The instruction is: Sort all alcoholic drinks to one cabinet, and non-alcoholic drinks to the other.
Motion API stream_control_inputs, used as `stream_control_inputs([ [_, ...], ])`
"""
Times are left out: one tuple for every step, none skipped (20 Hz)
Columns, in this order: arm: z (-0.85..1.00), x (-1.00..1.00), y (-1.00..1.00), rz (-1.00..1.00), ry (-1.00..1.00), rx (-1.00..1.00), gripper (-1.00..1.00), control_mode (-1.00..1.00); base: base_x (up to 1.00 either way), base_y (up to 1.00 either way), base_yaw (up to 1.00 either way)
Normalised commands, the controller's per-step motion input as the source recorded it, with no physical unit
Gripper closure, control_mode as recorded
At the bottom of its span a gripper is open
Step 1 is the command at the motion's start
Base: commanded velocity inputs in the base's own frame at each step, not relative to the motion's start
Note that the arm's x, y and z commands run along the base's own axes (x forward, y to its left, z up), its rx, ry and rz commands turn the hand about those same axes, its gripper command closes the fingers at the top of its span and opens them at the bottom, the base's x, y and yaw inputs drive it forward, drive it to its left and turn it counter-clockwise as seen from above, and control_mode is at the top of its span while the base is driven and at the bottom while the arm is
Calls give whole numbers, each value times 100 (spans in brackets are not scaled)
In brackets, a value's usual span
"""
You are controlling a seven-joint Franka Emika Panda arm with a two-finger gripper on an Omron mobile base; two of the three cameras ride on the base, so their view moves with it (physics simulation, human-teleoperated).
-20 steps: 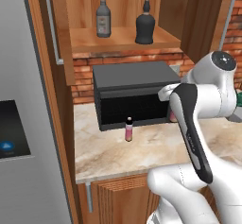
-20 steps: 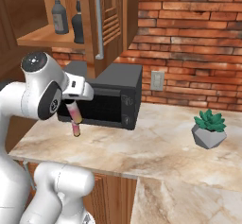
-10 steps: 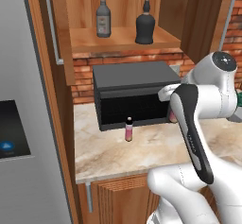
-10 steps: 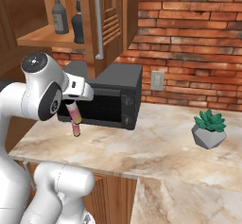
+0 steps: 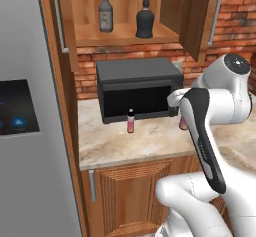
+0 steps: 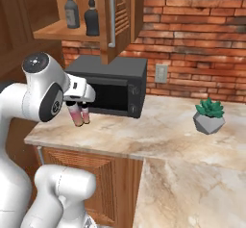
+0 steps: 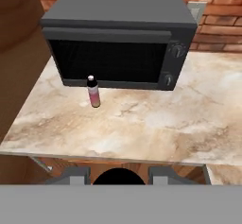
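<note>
A brick-walled kitchen with a marble tabletop (image 7: 156, 124); one pink bottle (image 7: 93, 91) stands upright on it just in front of the black microwave (image 5: 137, 88), near its left end; a second pink bottle (image 6: 78, 115) hangs tilted in the jaws, which are clamped on it, above the tabletop before the microwave; the gripper (image 6: 79, 110) sits at the end of the white arm; above, in the open narrow cabinet (image 5: 125, 33), the red-capped bottle (image 5: 105, 11) and the dark bottle (image 5: 145, 16) stand side by side on the shelf; a potted plant (image 6: 209, 116) rests well to the right.
</note>
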Motion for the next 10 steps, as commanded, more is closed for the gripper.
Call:
stream_control_inputs([
  [0, 0, 0, 0, 0, 0, 100, 100, -66, 9, 0],
  [0, 0, 0, 0, 0, 0, 100, 100, -62, 10, 0],
  [0, 0, 0, 0, 0, 0, 100, 100, -51, 13, 0],
  [0, 0, 0, 0, 0, 0, 100, 100, -52, 16, 0],
  [0, 0, 0, 0, 0, 0, 100, 100, -52, 19, 0],
  [0, 0, 0, 0, 0, 0, 100, 100, -51, 24, 0],
  [0, 0, 0, 0, 0, 0, 100, 100, -49, 29, 0],
  [0, 0, 0, 0, 0, 0, 100, 100, -47, 31, 0],
  [0, 0, 0, 0, 0, 0, 100, 100, -53, 33, 0],
  [0, 0, 0, 0, 0, 0, 100, 100, -52, 32, 0],
])
